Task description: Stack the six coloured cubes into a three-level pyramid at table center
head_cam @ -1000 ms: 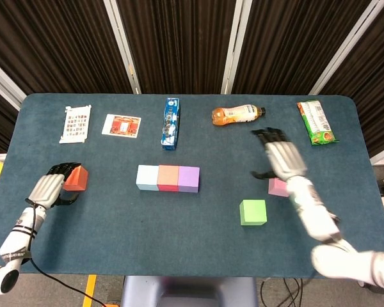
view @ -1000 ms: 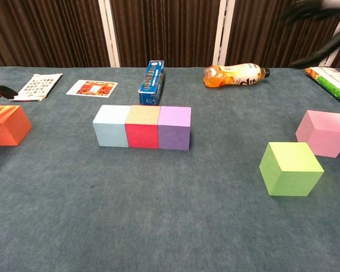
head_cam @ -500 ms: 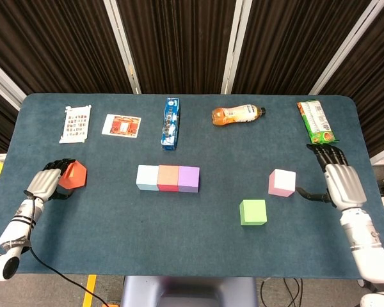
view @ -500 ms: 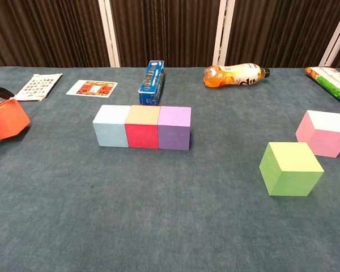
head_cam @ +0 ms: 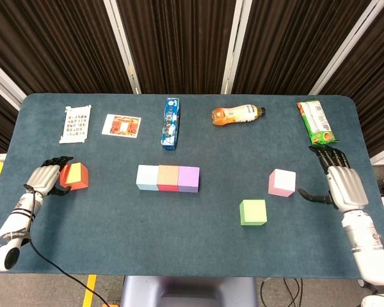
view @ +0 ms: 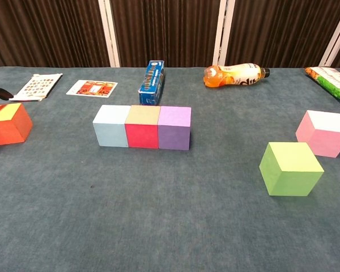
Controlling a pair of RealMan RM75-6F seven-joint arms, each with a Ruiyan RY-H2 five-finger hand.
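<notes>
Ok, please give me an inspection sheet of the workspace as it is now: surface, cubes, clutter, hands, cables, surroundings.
Surface: blue table, carpet-like top.
Job's things: light blue cube, red cube and purple cube touch in one row near the centre; pink cube and green cube stand apart at the right; orange cube at the left edge. No second level yet.
Clutter: two cards, blue box, orange bottle lying on its side, green packet, all along the far edge.
Hands: left hand touches the orange cube; right hand is open, beside the pink cube.
Cables: black cable below the left arm.
Surroundings: dark curtains behind.
</notes>
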